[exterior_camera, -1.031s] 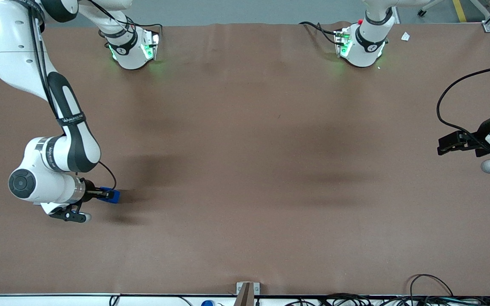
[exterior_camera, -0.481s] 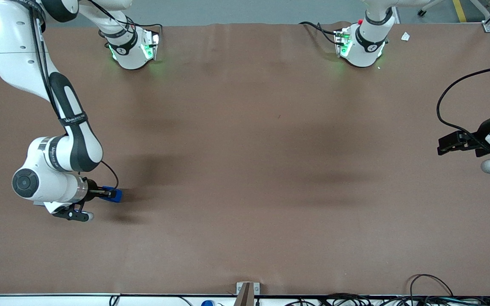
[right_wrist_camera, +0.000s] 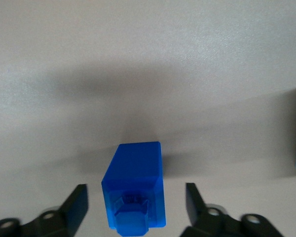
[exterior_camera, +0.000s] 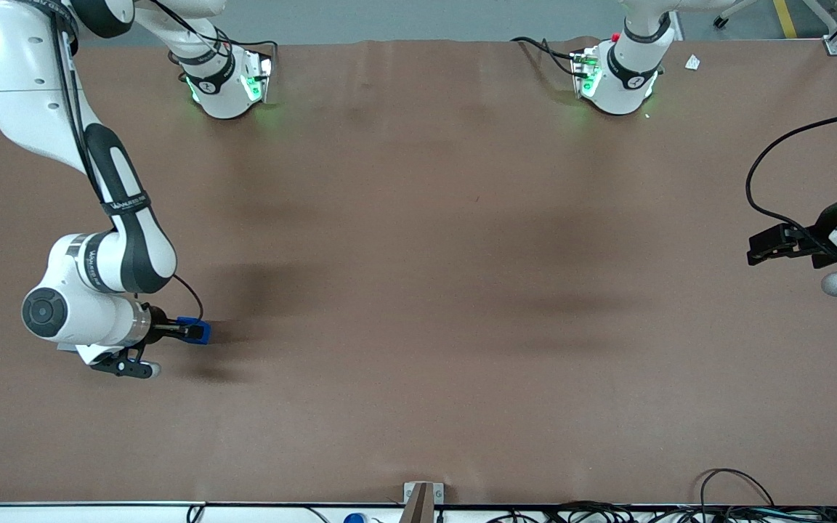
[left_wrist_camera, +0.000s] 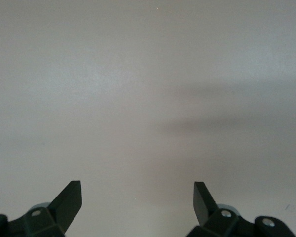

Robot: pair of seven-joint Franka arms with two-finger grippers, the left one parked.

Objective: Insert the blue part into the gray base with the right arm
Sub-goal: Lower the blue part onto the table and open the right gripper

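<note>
The brown bench (exterior_camera: 462, 254) carries the right arm (exterior_camera: 99, 269), bent low at its own end. Its gripper (right_wrist_camera: 133, 205) straddles the blue part (right_wrist_camera: 135, 190) with jaws wide (neither touching it), the block resting on the bench.

Robot lab, bolted arm bases (exterior_camera: 229, 83) (cables (exterior_camera: 753, 501))

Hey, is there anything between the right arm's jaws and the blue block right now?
Nothing visible. The gripper is open with the blue block already sitting between its jaws on the table, with gaps on both sides.
</note>
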